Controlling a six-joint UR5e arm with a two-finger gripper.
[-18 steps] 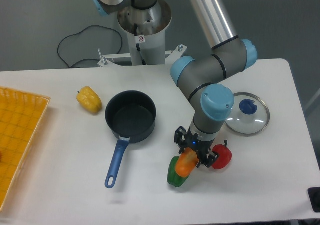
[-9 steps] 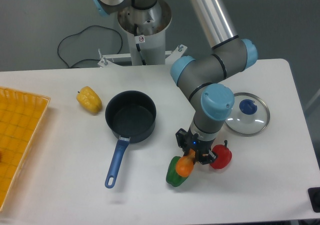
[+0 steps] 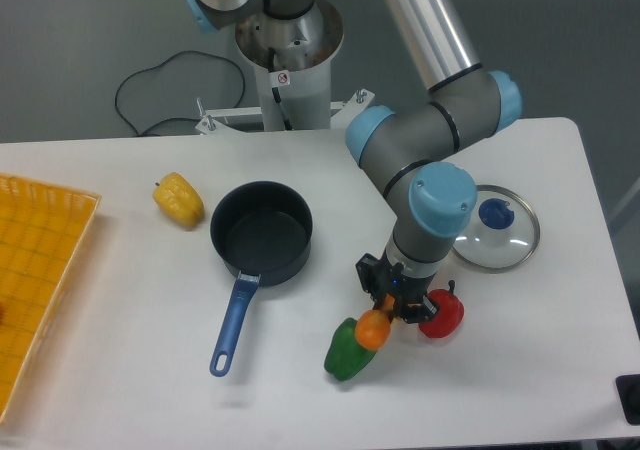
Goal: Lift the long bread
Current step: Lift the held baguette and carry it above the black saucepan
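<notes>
The long bread (image 3: 372, 329) shows only as a glossy orange rounded end poking out from under my gripper (image 3: 393, 308), front right of the table's middle. The gripper's fingers are shut on its upper part, and the rest of the bread is hidden by the gripper and wrist. The bread's lower end rests against a green bell pepper (image 3: 346, 351).
A red bell pepper (image 3: 444, 314) lies just right of the gripper. A glass lid with a blue knob (image 3: 494, 228) lies behind it. A dark pan with a blue handle (image 3: 260, 234) sits at centre, a yellow bell pepper (image 3: 178, 199) to its left, and an orange basket (image 3: 30, 280) at the left edge.
The gripper shifted slightly right. The visible piece of bread went from an elongated shape to a short round end. The green pepper slid a little to the left and down.
</notes>
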